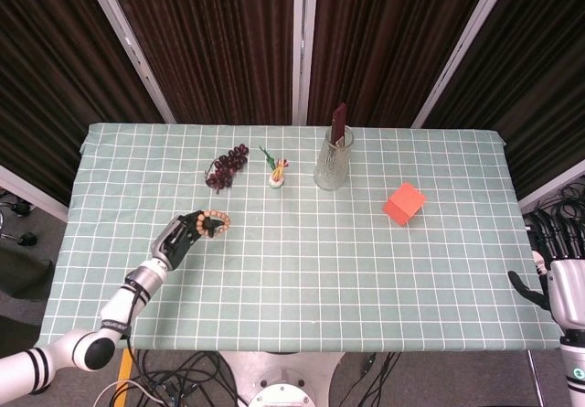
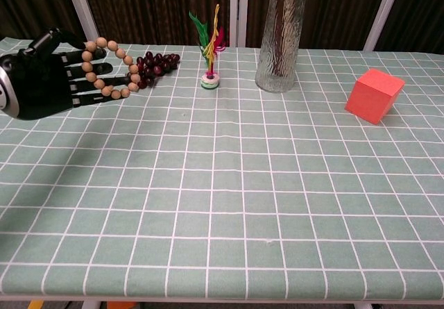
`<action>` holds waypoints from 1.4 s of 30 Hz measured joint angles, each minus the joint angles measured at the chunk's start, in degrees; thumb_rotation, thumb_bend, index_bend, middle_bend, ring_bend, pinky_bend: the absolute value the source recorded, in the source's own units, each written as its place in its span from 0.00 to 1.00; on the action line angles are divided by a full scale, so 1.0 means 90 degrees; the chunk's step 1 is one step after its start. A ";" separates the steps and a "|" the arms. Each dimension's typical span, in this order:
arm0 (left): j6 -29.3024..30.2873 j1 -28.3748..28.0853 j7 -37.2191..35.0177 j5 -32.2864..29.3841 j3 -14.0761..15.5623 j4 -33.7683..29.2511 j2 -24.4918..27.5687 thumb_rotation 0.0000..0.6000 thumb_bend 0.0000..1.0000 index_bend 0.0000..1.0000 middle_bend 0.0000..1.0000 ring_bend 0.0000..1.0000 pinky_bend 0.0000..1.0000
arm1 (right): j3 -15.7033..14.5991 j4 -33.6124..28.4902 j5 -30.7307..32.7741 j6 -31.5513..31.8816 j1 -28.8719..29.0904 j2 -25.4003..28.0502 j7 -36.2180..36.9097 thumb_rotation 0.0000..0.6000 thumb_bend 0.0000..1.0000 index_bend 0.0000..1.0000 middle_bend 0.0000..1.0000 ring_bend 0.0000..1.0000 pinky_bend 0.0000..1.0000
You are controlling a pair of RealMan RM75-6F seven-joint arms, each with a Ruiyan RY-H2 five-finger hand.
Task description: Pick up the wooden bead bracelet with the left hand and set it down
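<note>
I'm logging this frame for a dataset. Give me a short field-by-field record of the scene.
left hand: holds bracelet
bracelet: wooden beads, looped over the fingers, above the table
right hand: off the table's right edge, holding nothing
table: green checked cloth
other items: grapes, shuttlecock, glass vase, red cube

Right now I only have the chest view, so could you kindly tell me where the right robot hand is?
Observer: The right robot hand is beyond the table's right edge, near the front corner, fingers apart, holding nothing.
Operator: Thank you. Is the bracelet over the table?
Observer: Yes. The wooden bead bracelet, held by the left robot hand, is over the cloth, well inside its left edge.
</note>
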 measured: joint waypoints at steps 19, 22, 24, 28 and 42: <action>0.0641 -0.0073 0.0933 0.0864 0.0402 0.0563 -0.0332 0.46 0.47 0.60 0.71 0.31 0.16 | -0.0036 -0.0023 -0.0006 0.0025 -0.0045 -0.0006 -0.0022 1.00 0.10 0.00 0.07 0.00 0.00; 0.0668 -0.0094 0.0928 0.0864 0.0435 0.0559 -0.0342 0.46 0.47 0.61 0.72 0.32 0.16 | -0.0031 -0.0030 0.0007 0.0031 -0.0052 -0.0002 -0.0029 1.00 0.10 0.00 0.07 0.00 0.00; 0.0676 -0.0107 0.0922 0.0866 0.0458 0.0557 -0.0342 0.46 0.47 0.61 0.72 0.32 0.15 | -0.0032 -0.0033 0.0015 0.0024 -0.0054 -0.0003 -0.0035 1.00 0.10 0.00 0.07 0.00 0.00; 0.0675 -0.0129 0.0923 0.0816 0.0475 0.0569 -0.0343 0.46 0.47 0.62 0.73 0.32 0.15 | -0.0032 -0.0033 0.0022 0.0006 -0.0049 -0.0010 -0.0041 1.00 0.10 0.00 0.07 0.00 0.00; 0.0706 -0.0182 0.0969 0.0738 0.0549 0.0614 -0.0368 0.50 0.53 0.64 0.74 0.34 0.15 | -0.0014 -0.0052 0.0037 0.0017 -0.0055 -0.0005 -0.0061 1.00 0.10 0.00 0.07 0.00 0.00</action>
